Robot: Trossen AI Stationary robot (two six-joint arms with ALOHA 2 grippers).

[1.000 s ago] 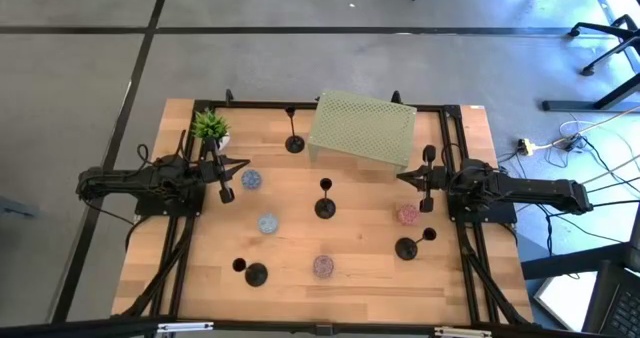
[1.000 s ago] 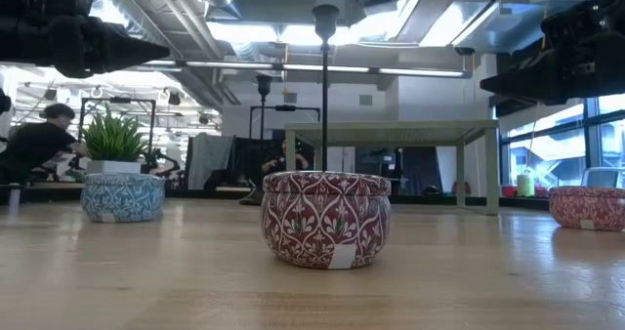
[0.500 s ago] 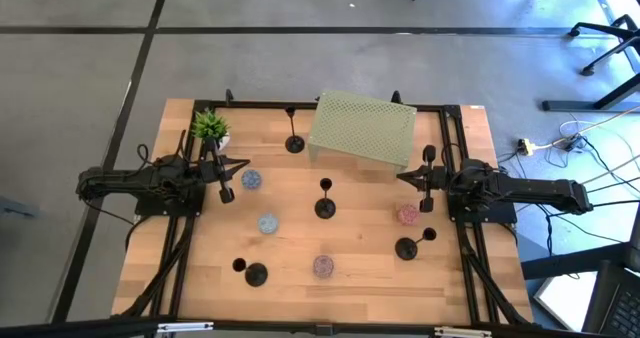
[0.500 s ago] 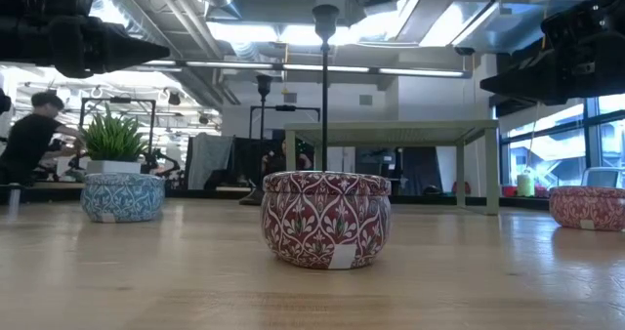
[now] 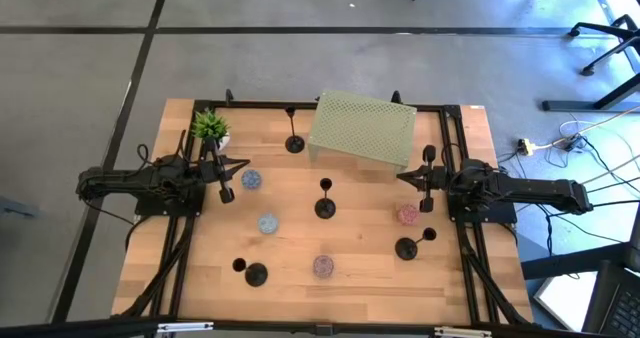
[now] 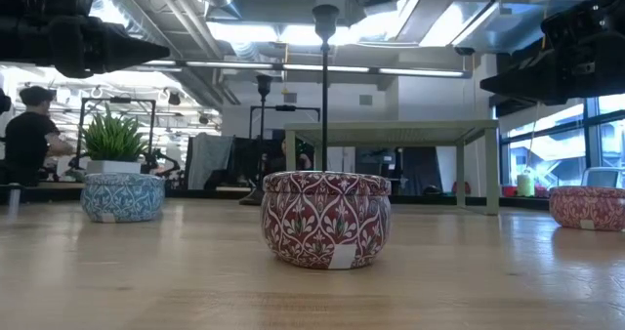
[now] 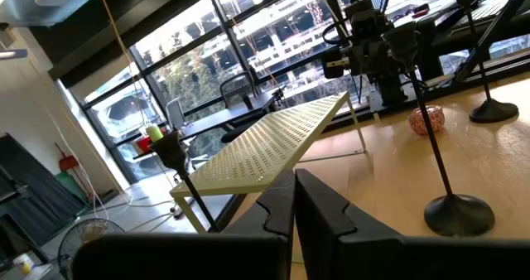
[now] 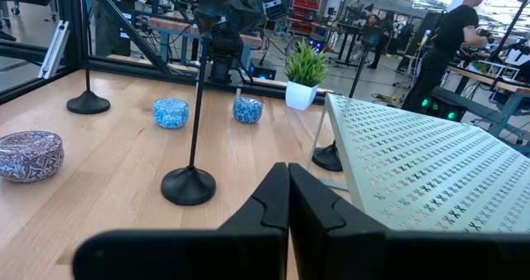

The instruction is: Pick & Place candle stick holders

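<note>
Four slim black candle stick holders stand upright on their round bases on the wooden table: one at the far side beside the shelf point(image 5: 293, 143), one in the middle point(image 5: 325, 207), one near right point(image 5: 407, 246), one near left point(image 5: 255, 273). My left gripper point(image 5: 246, 164) hovers shut and empty at the table's left, pointing right; its closed fingers show in the left wrist view point(image 7: 294, 210). My right gripper point(image 5: 400, 176) hovers shut and empty at the right, pointing left; it also shows in the right wrist view point(image 8: 288, 193). Both are above the table, apart from every holder.
A pale green perforated shelf point(image 5: 362, 128) stands at the far middle. A small potted plant point(image 5: 210, 128) is at the far left. Two blue tins point(image 5: 251, 179) point(image 5: 268, 223) and two red tins point(image 5: 323, 266) point(image 5: 407, 214) lie among the holders. A person moves in the room behind.
</note>
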